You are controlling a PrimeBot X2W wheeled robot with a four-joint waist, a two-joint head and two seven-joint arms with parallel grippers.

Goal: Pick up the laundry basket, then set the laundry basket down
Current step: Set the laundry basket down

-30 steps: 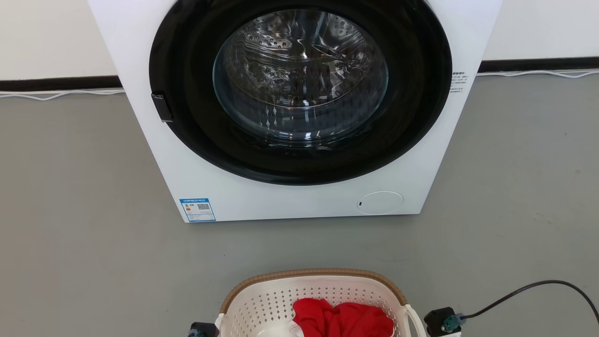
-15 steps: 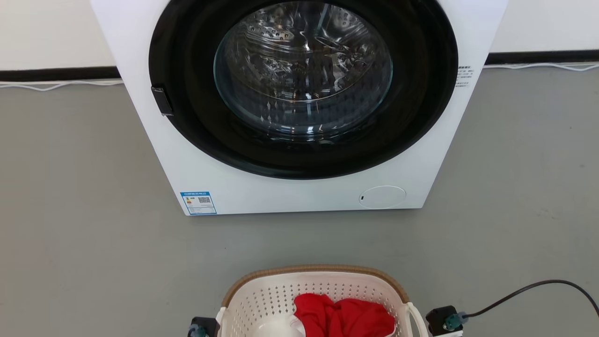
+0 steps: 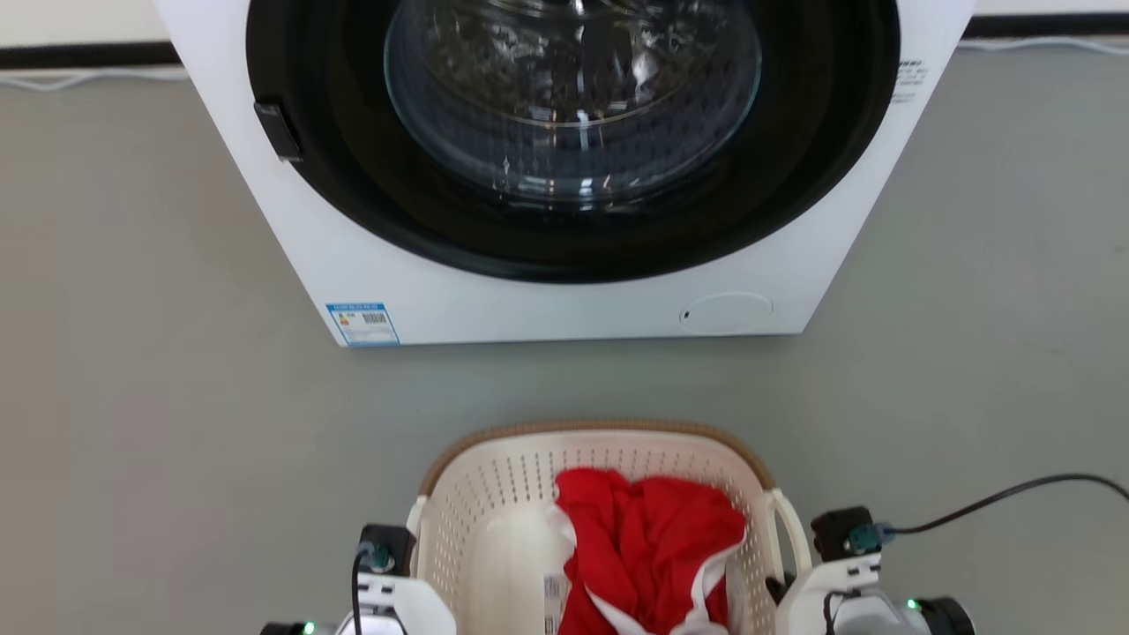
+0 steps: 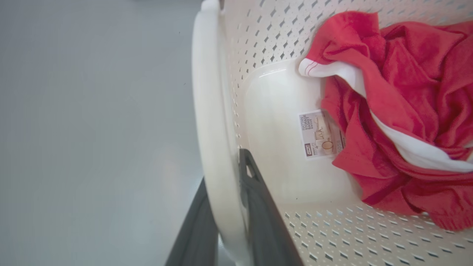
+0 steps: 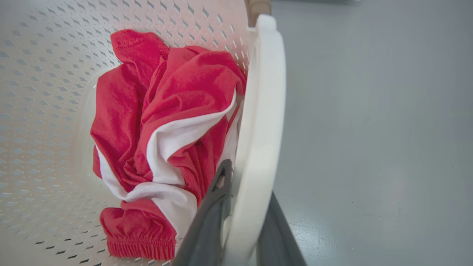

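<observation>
The left hand point(image 4: 223, 170) is clamped on the left loop handle point(image 4: 208, 122) of the laundry basket point(image 3: 600, 441): one dark finger lies against the outside of the white loop and the other against its inner side, next to the perforated wall. The right hand point(image 5: 248, 181) grips the right loop handle point(image 5: 262, 111) in the same manner, one finger inside the basket beside the cloth and one outside over the floor point(image 3: 159, 423). In the head view the two wrists sit at the bottom edge, one on each side of the basket, and a dark cable point(image 3: 997, 498) runs from the right wrist off to the right. The basket is between them, low in the middle of that view, with its brown woven-look rim turned toward the washing machine point(image 3: 529, 300); I cannot tell whether its base touches the floor. Inside it lies a crumpled red and white garment point(image 3: 648, 538), bunched toward the right side, and a small paper label point(image 4: 319, 135) is stuck to the bare bottom just beside the cloth. Beyond a strip of grey floor stands the white washing machine, well apart from the basket, with a round black-framed door point(image 3: 573, 106) of clear glass showing the drum, a blue sticker point(image 3: 362, 323) at its lower left corner and a round cap point(image 3: 728, 312) at its lower right.
</observation>
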